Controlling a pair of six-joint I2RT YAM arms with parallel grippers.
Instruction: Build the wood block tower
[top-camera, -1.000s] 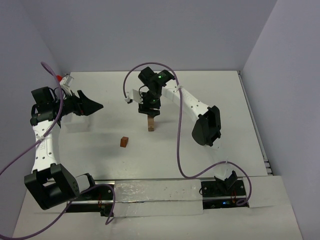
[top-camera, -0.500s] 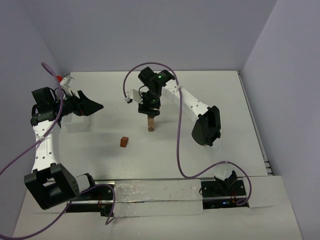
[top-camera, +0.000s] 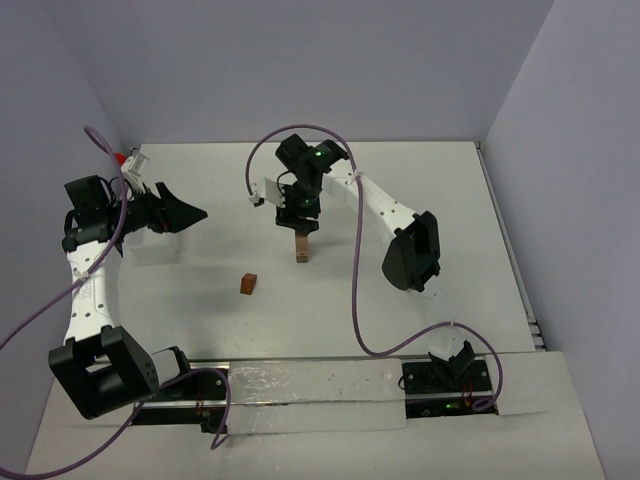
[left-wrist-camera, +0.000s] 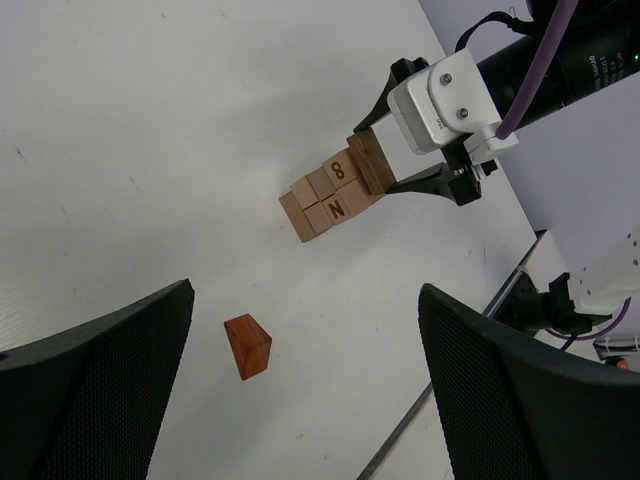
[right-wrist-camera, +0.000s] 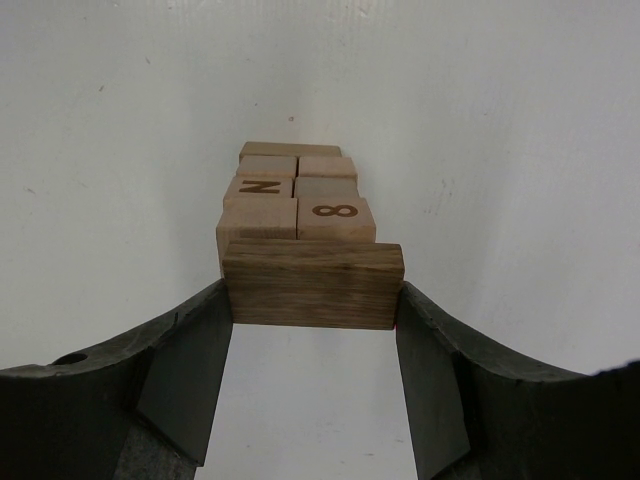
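The tower (top-camera: 301, 250) stands mid-table, a short column of tan wood blocks (right-wrist-camera: 296, 200) set in pairs, two of them marked N and 8 (left-wrist-camera: 325, 200). My right gripper (top-camera: 300, 222) hangs over it, shut on a dark brown cuboid (right-wrist-camera: 312, 283) that lies flat across the top pair (left-wrist-camera: 370, 162); whether it rests on them I cannot tell. One reddish-brown block (top-camera: 248, 283) lies alone on the table, left of and nearer than the tower (left-wrist-camera: 247, 346). My left gripper (top-camera: 195, 213) hovers far to the left, open and empty (left-wrist-camera: 305, 295).
A small red and white object (top-camera: 130, 158) sits in the back left corner. The metal rail (top-camera: 300, 380) with the arm bases runs along the near edge. Purple cables loop above both arms. Walls close in the table's back and sides.
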